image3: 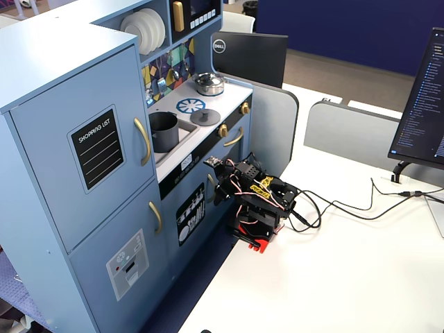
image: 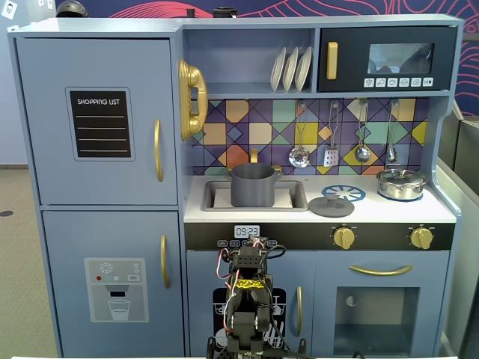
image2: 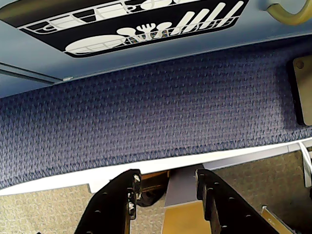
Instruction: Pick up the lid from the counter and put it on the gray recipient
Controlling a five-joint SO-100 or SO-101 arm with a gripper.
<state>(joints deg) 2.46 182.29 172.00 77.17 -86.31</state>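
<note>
The dark-gray lid [image: 331, 206] with a small knob lies flat on the white counter, right of the sink; it also shows in the other fixed view [image3: 205, 116]. The gray pot [image: 253, 185] stands uncovered in the sink, and shows as well in the side fixed view [image3: 163, 132]. My arm [image: 247, 299] is folded low in front of the toy kitchen, its top just below the counter's front edge. In the wrist view my gripper [image2: 167, 176] hangs over the table's edge, its jaws apart with nothing between them. Neither lid nor pot shows in the wrist view.
A shiny silver pot with its own lid [image: 401, 183] stands on the counter's right burner. Utensils [image: 299, 155] hang above the counter. The arm's base [image3: 253, 232] sits at the white table's edge, with cables [image3: 347, 208] trailing right. Blue carpet [image2: 146, 112] lies below.
</note>
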